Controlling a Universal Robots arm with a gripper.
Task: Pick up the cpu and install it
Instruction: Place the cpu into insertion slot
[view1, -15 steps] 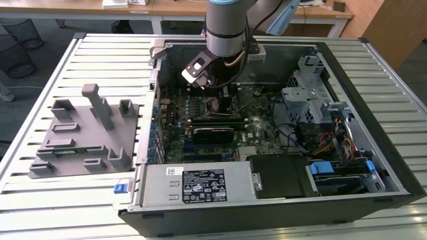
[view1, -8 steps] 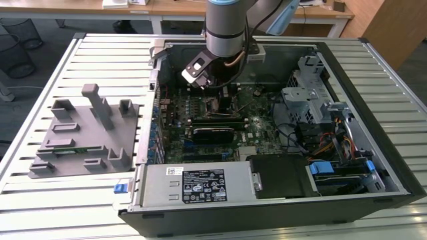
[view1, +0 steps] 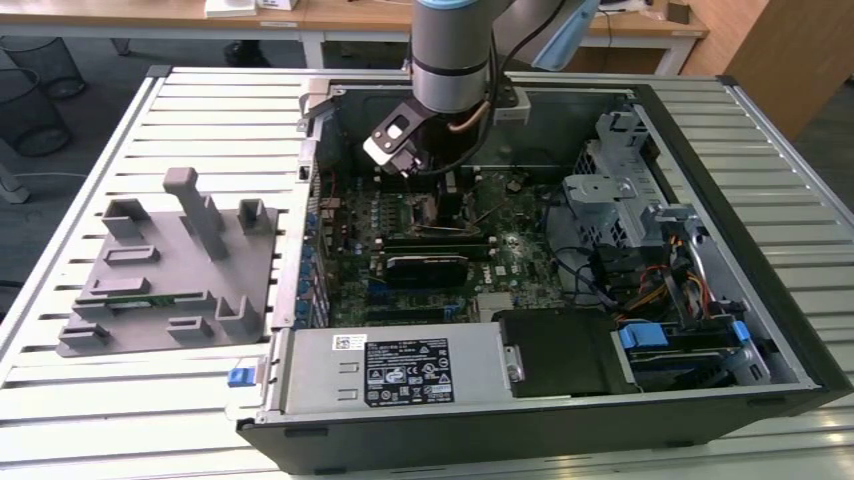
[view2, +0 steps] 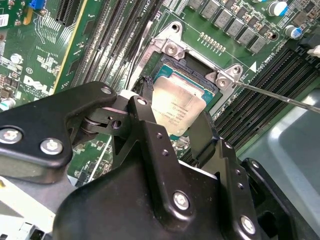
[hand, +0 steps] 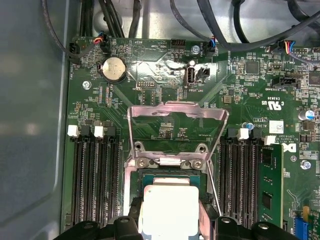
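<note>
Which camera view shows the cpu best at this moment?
The second wrist view: the cpu shows most of its silvery top plate, held in the gripper over the open socket. The first wrist view shows its top as a plain pale square. In the exterior view the arm hangs over that place.

Hangs nearly upright in the exterior view as a grey arm (view1: 451, 50), wrist (view1: 430, 118) turned down and set low. Ends in a black gripper (view2: 176, 120) pointing downward. Grips from two opposite sides with black fingers (view2: 145, 117), parted no wider than the cpu (view2: 179, 102) and pressed against its edges. Holds that chip between the fingertips in both wrist views.
</note>
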